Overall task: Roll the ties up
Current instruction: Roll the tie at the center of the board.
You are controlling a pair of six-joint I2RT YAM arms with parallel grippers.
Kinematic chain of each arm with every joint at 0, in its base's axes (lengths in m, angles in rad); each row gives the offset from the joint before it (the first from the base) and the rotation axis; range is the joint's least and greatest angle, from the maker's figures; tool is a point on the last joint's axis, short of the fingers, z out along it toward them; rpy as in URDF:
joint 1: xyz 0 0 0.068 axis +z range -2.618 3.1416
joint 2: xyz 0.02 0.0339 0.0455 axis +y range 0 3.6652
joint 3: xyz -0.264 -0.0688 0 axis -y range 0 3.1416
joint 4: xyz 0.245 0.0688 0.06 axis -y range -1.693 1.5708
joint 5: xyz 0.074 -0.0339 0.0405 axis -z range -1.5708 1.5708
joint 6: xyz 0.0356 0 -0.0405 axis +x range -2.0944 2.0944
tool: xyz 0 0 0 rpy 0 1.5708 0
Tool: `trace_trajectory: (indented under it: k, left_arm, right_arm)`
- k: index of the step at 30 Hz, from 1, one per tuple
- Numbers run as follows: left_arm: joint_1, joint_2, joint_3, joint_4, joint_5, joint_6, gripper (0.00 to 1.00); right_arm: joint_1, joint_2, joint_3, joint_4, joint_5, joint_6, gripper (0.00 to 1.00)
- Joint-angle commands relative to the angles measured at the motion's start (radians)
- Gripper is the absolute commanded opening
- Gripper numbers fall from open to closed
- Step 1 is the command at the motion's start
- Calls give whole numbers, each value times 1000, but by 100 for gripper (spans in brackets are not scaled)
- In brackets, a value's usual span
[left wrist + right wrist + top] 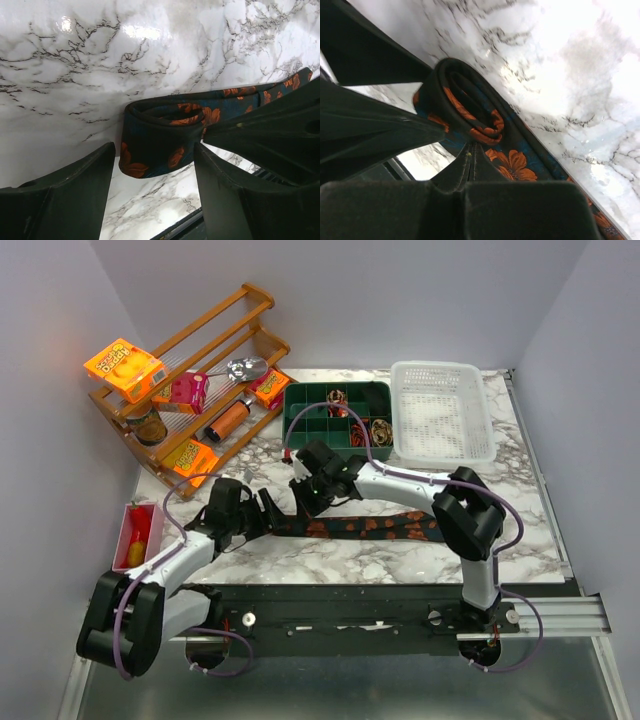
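Dark fabric with orange flowers: the tie (372, 528) is lying flat across the marble table (520, 510), at frame centre in the top view. Only your wrist views are showing its coiled end (160, 132). Your left gripper (155, 195) is standing wide, straddling that coil at lower frame. Your right gripper (470, 159) is pressing its closed tips against the tie, just beside the coil.

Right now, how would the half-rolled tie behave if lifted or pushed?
Probably floppy: the tie lies limp and flat along the table. Its loosely coiled end would likely unroll when lifted. A push may slide it, since the marble looks glossy.
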Motion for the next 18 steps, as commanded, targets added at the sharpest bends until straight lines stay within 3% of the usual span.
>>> trace_trajectory:
  k: [1, 18]
  left_arm:
    - [6, 25, 10, 26, -18, 23, 73]
    - [6, 74, -37, 141, -6, 10, 72]
  right_arm:
    - [-3, -22, 57, -24, 27, -19, 1]
    - [-6, 99, 50, -22, 63, -25, 1]
